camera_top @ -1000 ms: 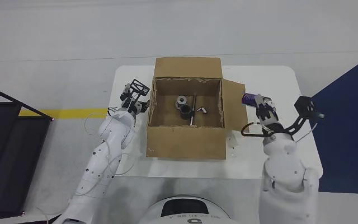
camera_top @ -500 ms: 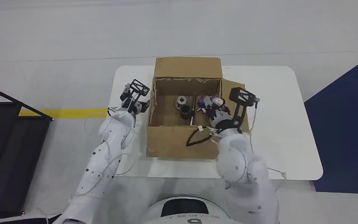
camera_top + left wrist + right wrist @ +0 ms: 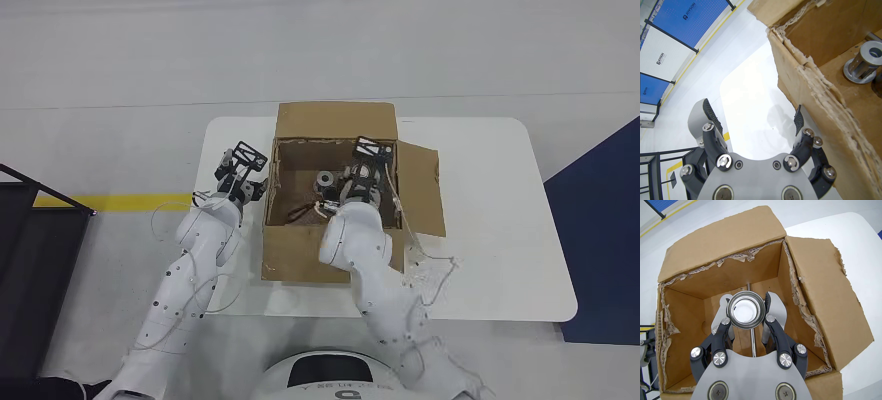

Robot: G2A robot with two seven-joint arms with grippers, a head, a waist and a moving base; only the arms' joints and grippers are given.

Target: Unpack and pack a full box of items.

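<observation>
**Top view.** The box (image 3: 335,255) stands open at the centre of the frame, on the white bench (image 3: 480,150), with its flaps folded outward. The right claw (image 3: 355,185) is inside the box opening, in the right half of the cavity. The grip state cannot be read from this view. A metal spool (image 3: 323,182) stands on the box floor just left of the right claw. The left claw (image 3: 240,175) sits outside the box, against its left wall, in the centre-left of the frame.

**Left wrist view.** The left claw (image 3: 755,117) is spread wide and holds nothing. One ribbed pad (image 3: 712,117) is over the bare bench (image 3: 745,91). The other pad lies at the outer face of the box (image 3: 829,113); contact cannot be confirmed. The wall's top edge is torn and frayed. Beyond the wall, the metal spool (image 3: 863,64) stands upright on the box floor, a short grey cylinder with a flange at each end and a bore through its centre.

**Right wrist view.** The right claw (image 3: 747,299) is clamped on a can (image 3: 745,311), one finger on each side of its body. The can's end faces the camera: a round bright metal rim around a white centre. The can is held above the floor of the box (image 3: 725,283), inside its walls. A thin metal rod (image 3: 753,340) lies on the box floor below the can. All top edges of the box are ragged.
</observation>
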